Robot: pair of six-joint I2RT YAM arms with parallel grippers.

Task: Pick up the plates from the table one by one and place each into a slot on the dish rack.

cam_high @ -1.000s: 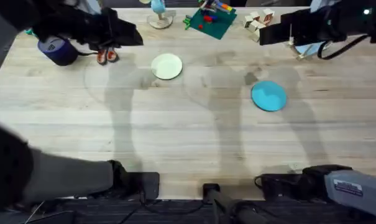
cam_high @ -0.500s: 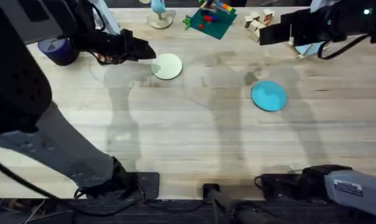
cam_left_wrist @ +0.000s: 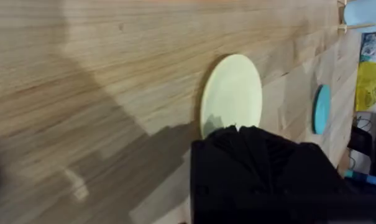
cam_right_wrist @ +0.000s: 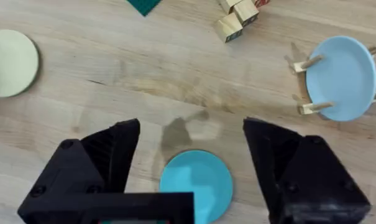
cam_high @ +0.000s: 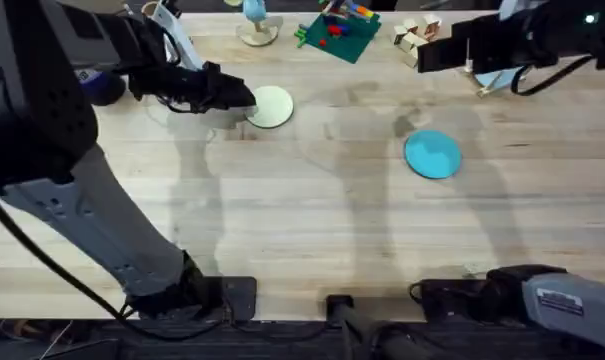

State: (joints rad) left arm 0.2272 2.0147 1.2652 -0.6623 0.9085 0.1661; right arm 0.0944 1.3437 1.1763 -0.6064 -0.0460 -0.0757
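The cream-yellow plate (cam_high: 272, 107) (cam_left_wrist: 232, 93) lies flat on the table (cam_high: 302, 220) at the back, left of centre. My left gripper (cam_high: 244, 97) (cam_left_wrist: 237, 134) hangs at this plate's left edge, its fingers together and holding nothing. The teal-blue plate (cam_high: 433, 154) (cam_right_wrist: 196, 180) (cam_left_wrist: 322, 109) lies right of centre. My right gripper (cam_high: 427, 55) (cam_right_wrist: 189, 127) stands open high above the back right, with the teal plate seen between its fingers. A pale blue plate (cam_right_wrist: 340, 78) stands upright between the pegs of the dish rack (cam_right_wrist: 309, 62).
Along the back edge are a dark blue mug (cam_high: 100, 86), a small stand (cam_high: 254, 28), a green board with coloured toys (cam_high: 338, 32) and a pile of wooden blocks (cam_high: 418, 35) (cam_right_wrist: 237, 17). The front half of the table is bare wood.
My left arm has swung right and toward the front, bringing its gripper from the back left corner to the cream-yellow plate's edge. The right arm and both plates have stayed still.
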